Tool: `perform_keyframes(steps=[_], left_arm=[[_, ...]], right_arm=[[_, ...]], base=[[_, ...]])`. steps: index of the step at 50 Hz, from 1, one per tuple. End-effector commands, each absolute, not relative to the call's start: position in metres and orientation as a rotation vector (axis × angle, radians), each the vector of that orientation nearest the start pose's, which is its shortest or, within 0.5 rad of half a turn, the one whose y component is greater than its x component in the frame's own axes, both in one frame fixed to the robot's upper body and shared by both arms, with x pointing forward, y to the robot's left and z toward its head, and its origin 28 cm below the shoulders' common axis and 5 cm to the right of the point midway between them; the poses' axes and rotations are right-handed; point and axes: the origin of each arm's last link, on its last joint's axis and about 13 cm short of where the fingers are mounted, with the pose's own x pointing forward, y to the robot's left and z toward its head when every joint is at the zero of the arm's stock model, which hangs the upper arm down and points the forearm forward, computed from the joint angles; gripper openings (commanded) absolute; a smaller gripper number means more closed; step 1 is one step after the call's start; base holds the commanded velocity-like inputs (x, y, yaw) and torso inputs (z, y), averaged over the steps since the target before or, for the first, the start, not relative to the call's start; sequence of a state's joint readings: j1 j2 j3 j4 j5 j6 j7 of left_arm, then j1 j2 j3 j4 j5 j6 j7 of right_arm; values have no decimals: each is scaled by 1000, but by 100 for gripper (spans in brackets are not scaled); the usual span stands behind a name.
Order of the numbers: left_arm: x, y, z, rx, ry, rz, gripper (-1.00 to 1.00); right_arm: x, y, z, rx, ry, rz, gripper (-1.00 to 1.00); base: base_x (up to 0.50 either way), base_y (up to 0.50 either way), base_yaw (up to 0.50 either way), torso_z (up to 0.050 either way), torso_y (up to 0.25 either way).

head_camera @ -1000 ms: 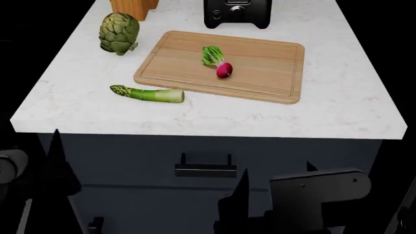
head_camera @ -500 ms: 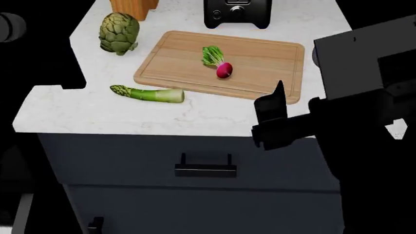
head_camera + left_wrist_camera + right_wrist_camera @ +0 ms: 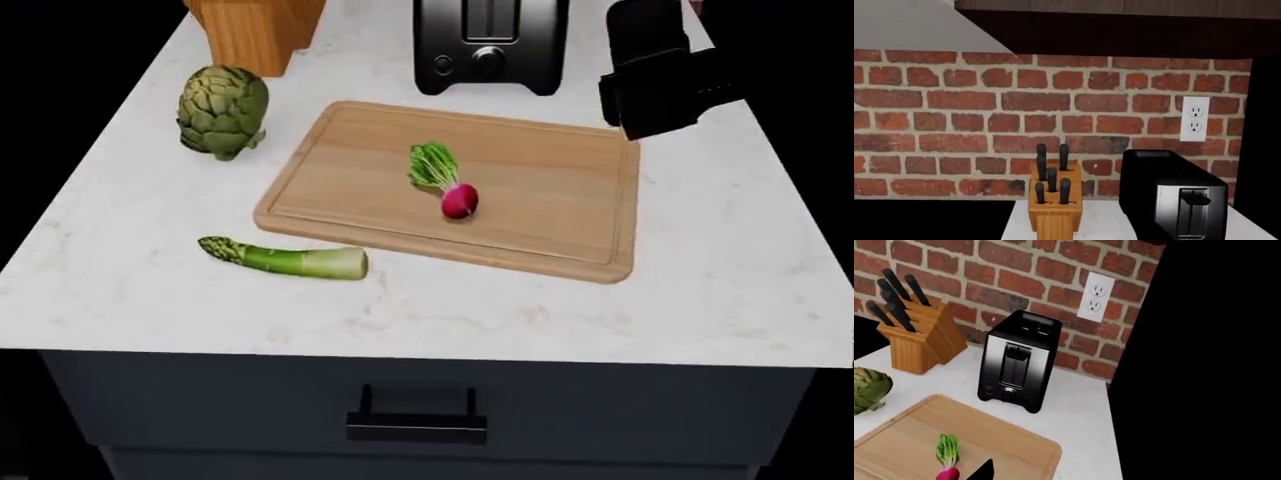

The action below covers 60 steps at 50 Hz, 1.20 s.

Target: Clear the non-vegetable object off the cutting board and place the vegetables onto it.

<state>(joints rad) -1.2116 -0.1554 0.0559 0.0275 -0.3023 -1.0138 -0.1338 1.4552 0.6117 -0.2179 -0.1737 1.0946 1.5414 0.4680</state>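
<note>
Red radish (image 3: 458, 200) lies mid cutting board (image 3: 561, 215), well short of the right tool (image 3: 650, 75) hovering over the board's far right corner; whether that tool is clenched cannot be told. Artichoke (image 3: 222, 110) and asparagus (image 3: 284, 259) rest on the tabletop (image 3: 747, 280).

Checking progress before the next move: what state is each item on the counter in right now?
radish: lying on the cutting board, not yet cleared
cutting board: flat on the counter, holding only the radish
artichoke: on the counter, off the board
asparagus stalk: lying on the counter, just off the board's near edge
toaster: lever up
knife block: knives in
right arm: raised over the board's far corner, gripper hidden
</note>
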Motion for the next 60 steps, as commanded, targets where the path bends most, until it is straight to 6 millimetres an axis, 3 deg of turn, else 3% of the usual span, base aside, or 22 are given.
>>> perform_keyframes(steps=[1,10,40,49,60], left_arm=[[343,227,331,-18,-218,-37,100],[334,225,339,-25,-242,-50,100],[322,229,339,-20,-250,-66,100],[322,231,340,-28,-252,-58,100],[321,233,344,-34,-260,-52,100]], right_arm=[[265,-176,373,-256,77,48,100],[258,-178,371,-257,80,42,100],[250,-179,354,-270,128,28,100],[240,-173,348,-281,115,70,100],[230,-166,335,-227,243,173,100]], base=[[500,0,0,0,0],[500,0,0,0,0],[469,0,0,0,1],[33,0,0,0,0],[0,0,0,0,0]])
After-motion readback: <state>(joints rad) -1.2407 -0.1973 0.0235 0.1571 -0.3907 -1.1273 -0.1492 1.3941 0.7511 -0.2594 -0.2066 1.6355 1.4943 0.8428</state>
